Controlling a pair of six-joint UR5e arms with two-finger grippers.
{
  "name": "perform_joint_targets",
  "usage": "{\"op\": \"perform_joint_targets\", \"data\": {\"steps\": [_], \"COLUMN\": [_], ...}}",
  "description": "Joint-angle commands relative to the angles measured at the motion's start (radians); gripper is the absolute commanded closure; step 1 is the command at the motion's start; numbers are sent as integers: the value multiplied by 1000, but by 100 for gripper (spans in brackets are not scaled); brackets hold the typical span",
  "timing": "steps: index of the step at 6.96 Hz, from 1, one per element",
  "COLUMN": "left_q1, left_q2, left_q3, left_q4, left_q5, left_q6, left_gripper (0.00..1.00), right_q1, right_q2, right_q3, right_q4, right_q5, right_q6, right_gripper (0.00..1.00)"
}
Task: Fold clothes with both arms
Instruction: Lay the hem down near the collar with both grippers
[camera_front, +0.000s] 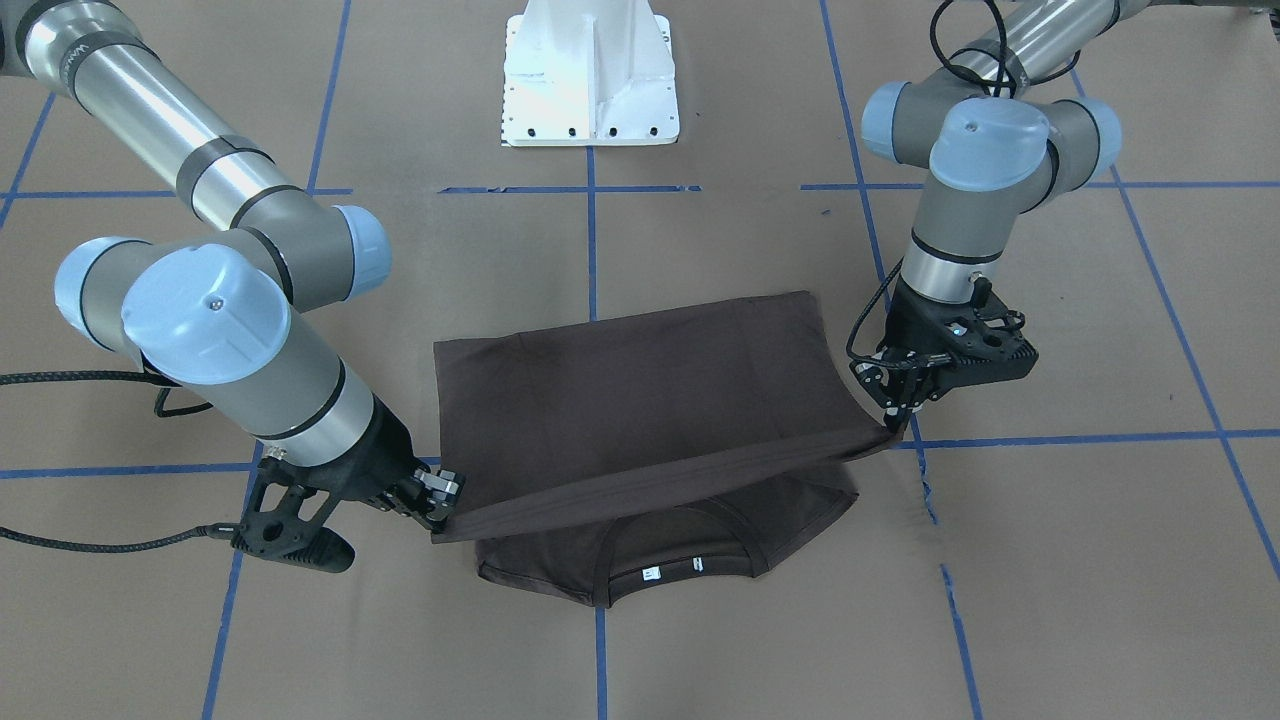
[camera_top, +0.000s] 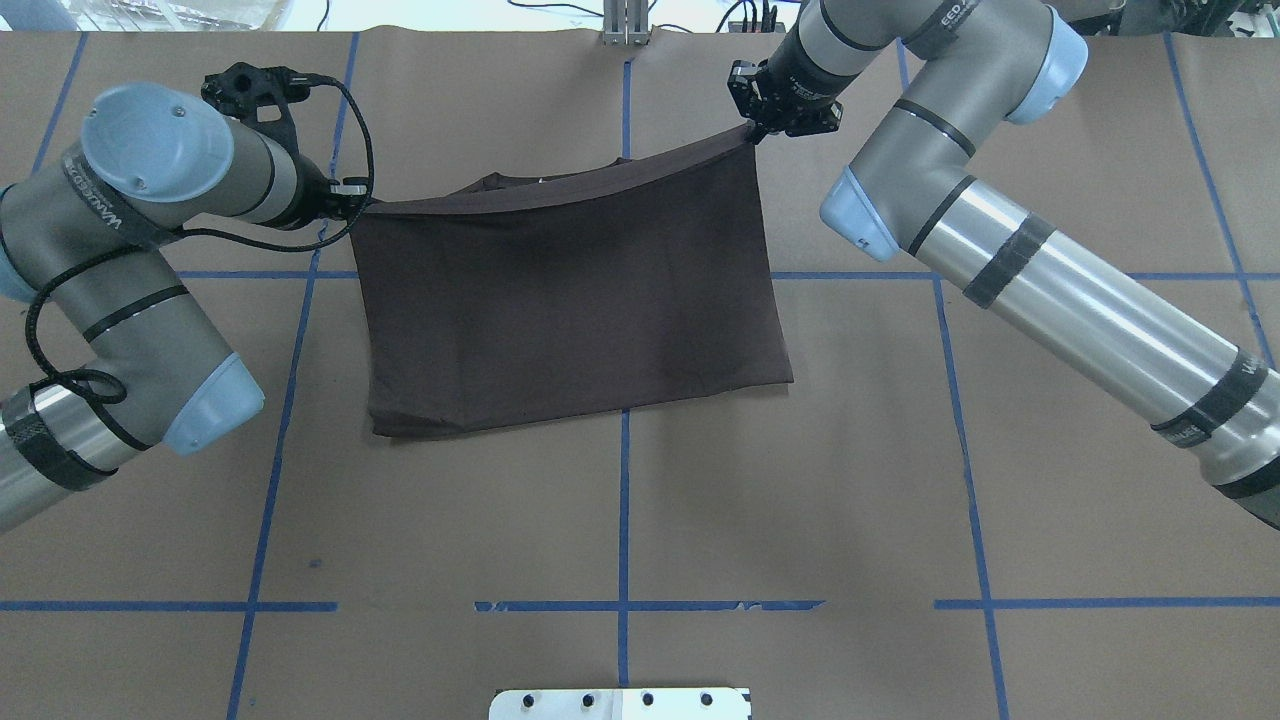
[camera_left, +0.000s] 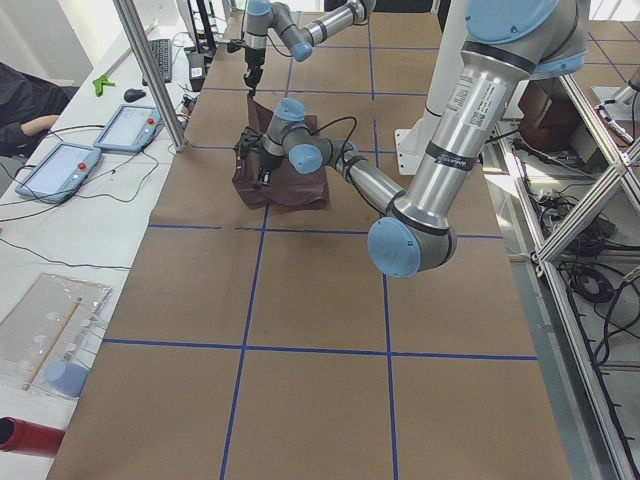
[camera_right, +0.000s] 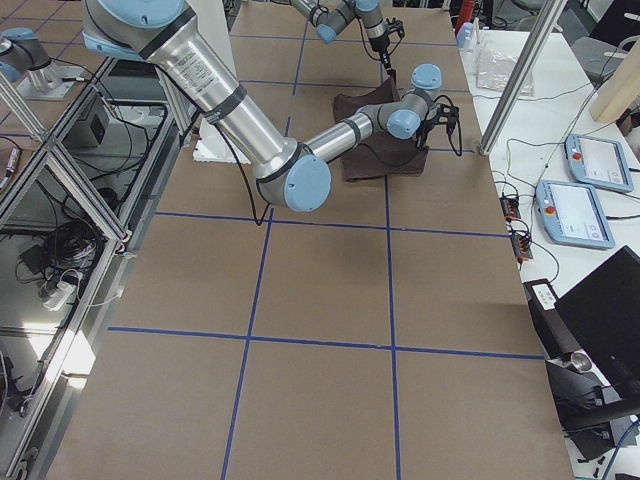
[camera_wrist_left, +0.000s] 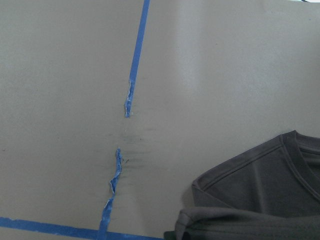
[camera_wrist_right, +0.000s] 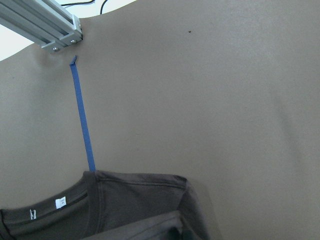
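White-tagged round collar (camera_front: 672, 568) lies between end effectors. Dark brown T-shirt (camera_front: 640, 400), limp, light: corners are pinched in closed left end effector (camera_front: 893, 418) and right end effector (camera_front: 443, 508).

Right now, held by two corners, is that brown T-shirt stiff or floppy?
Probably floppy: the T-shirt drapes down from the edge stretched between the left end effector and right end effector. Likely light: two small pinches carry it. Released, it would probably collapse over the collar.

Opposed overhead and front views, same T-shirt (camera_front: 640, 400)
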Motion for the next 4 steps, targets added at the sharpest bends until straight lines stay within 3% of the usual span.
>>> {"op": "perform_joint_targets", "data": {"steps": [1,4], "left_q1": [1,1], "left_q2": [-52,-56], "left_q3": [87,101], "left_q4": [-2,-3], "left_q5": [4,6], "left_q6": [-4,-2], "left_gripper": [100,100], "right_q1": [0,-1], "right_q2": [34,49], "right_q3": [-74,-107], "right_q4": [46,47], "right_q5": [-13,-35], "right_q6": [-2,-2], "right_gripper": [100,100]}}
